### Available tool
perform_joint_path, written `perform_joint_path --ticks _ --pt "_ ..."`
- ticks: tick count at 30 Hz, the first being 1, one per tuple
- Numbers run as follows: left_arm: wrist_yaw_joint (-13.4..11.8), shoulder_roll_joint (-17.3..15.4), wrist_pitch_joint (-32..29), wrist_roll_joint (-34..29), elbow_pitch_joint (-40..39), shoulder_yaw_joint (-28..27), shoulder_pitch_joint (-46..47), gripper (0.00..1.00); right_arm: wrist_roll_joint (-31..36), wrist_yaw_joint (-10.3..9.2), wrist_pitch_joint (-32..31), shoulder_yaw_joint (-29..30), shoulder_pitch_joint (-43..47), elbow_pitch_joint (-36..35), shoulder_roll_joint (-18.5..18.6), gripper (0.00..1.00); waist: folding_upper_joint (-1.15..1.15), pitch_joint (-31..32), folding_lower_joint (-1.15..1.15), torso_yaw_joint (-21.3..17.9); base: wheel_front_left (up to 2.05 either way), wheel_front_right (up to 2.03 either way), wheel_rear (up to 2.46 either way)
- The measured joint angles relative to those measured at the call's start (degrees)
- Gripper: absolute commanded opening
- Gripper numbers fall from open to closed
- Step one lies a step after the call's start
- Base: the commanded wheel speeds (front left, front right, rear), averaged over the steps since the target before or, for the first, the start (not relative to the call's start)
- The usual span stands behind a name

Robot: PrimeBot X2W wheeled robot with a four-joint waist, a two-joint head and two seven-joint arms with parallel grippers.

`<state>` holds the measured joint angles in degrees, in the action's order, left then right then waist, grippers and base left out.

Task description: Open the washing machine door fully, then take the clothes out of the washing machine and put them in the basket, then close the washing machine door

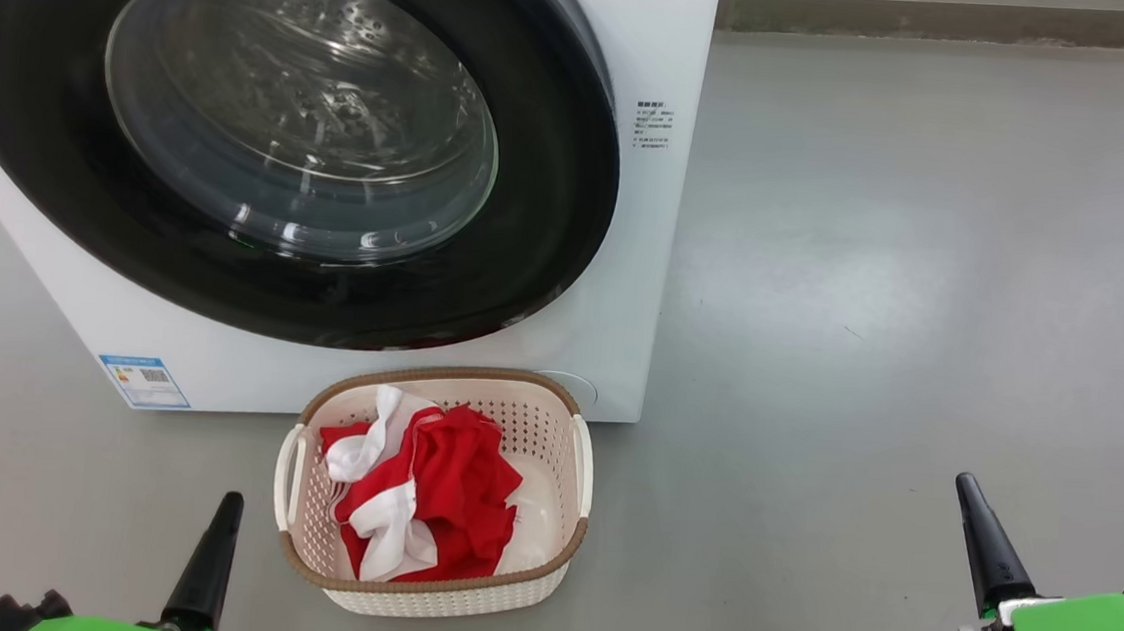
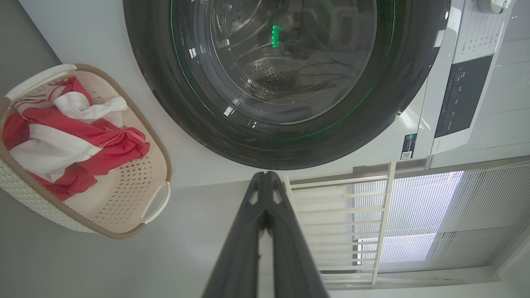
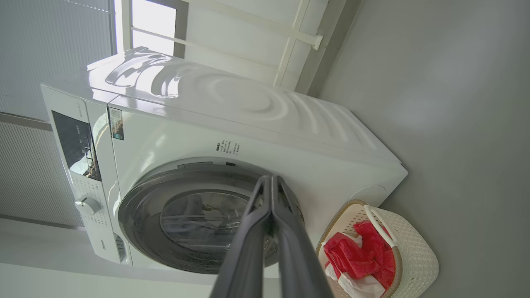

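The washing machine point(image 1: 643, 51) point(image 3: 256, 120) stands at the upper left of the head view with its door point(image 1: 265, 132) point(image 2: 281, 78) point(image 3: 194, 223) lying flat against the front, closed. In front of it on the floor sits the basket point(image 1: 563, 436) point(image 2: 136, 182) point(image 3: 414, 252) holding the red and white clothes point(image 1: 427, 501) point(image 2: 66, 132) point(image 3: 360, 256). My left gripper point(image 1: 228, 505) point(image 2: 265, 176) is low at the left, shut and holding nothing. My right gripper point(image 1: 965, 483) point(image 3: 271, 179) is low at the right, also shut and holding nothing. Both are away from the basket and the door.
Grey floor point(image 1: 926, 284) spreads to the right of the machine. A white railing point(image 2: 352, 215) and a bright window with blinds lie beyond the machine in the wrist views. The control panel point(image 3: 78, 145) and a knob point(image 3: 87, 205) are on the machine's front.
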<state>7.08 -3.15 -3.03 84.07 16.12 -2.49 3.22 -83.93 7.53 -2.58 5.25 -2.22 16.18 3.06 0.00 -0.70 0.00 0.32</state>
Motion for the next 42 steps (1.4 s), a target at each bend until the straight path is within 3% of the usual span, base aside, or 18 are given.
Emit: perform_joint_path --ticks 15,42 --pt "0.0 0.2 -2.4 8.2 -0.3 -1.0 0.6 0.0 -9.1 -0.01 -2.5 0.8 -1.4 -0.2 0.1 0.0 0.0 0.6 0.0 -0.3 0.0 0.0 0.0" --pt "0.0 0.3 -2.4 8.8 -0.3 -1.2 0.6 0.0 -9.2 -0.01 -2.6 1.2 -1.7 -0.3 0.1 0.0 0.0 0.6 0.0 -0.3 0.0 0.0 0.0"
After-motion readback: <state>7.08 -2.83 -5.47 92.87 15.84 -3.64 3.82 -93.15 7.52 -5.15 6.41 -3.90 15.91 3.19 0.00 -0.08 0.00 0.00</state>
